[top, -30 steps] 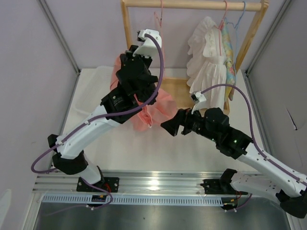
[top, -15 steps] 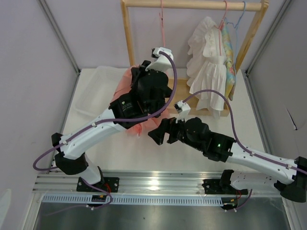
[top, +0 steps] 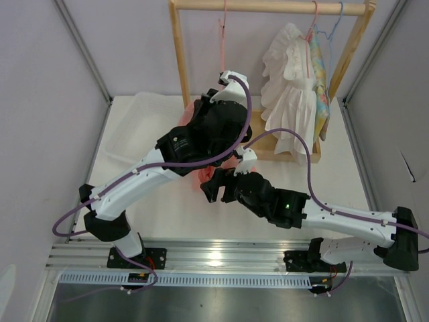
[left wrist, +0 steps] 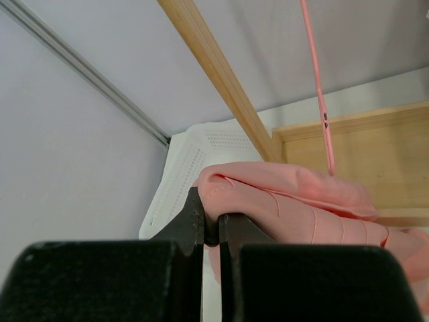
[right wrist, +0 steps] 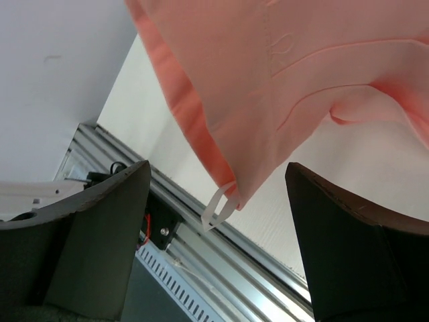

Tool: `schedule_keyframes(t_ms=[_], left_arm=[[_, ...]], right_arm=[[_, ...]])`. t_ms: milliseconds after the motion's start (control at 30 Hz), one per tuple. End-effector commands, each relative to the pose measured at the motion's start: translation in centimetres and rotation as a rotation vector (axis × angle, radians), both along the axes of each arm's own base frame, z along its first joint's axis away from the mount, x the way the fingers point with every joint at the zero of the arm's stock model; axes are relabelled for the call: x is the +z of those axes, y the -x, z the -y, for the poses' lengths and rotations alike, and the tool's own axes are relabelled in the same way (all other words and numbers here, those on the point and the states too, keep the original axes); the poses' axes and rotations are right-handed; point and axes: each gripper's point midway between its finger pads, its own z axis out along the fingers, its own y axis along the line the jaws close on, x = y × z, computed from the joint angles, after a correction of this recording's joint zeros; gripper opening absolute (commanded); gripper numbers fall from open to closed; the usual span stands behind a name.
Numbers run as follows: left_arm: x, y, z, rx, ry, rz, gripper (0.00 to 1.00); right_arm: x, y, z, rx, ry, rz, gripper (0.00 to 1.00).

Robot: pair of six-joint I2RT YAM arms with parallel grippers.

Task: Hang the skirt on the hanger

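Pale walls enclosing white worktop (top: 335,181), wooden rack (top: 179,60) standing at 12 o'clock. Left gripper (left wrist: 211,225) pinching skirt (left wrist: 288,198) fold; hanger (left wrist: 320,100) wire hanging at 1 o'clock of it. Right gripper (right wrist: 218,171) gaping wide under dangling corner, gripping nothing. Advice: catch loose corner, spread waistband taut before threading.

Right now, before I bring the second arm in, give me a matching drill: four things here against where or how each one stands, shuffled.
Things:
1. left claw
2. right claw
3. hanger
4. white ruffled garment

States:
A. hangs at the right end of the rail
B. open, a corner of the skirt ahead of it
C. shut on the skirt
D. thin pink wire hanging down near the wooden post

Pairs: 1-C, 2-B, 3-D, 4-A
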Motion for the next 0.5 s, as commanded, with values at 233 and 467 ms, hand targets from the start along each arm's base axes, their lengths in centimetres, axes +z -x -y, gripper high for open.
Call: schedule_keyframes(t_ms=[233,467], left_arm=[[1.8,0.9,-1.1,-0.025,0.108,0.02,0.0],[1.4,0.9,-1.1,-0.035,0.112,0.007,0.0]], right_arm=[[1.2,-3.1,1.6,-0.239,-0.071,0.034,0.78],[-0.2,-2.9,0.4,-0.218,-0.047,0.003,0.73]])
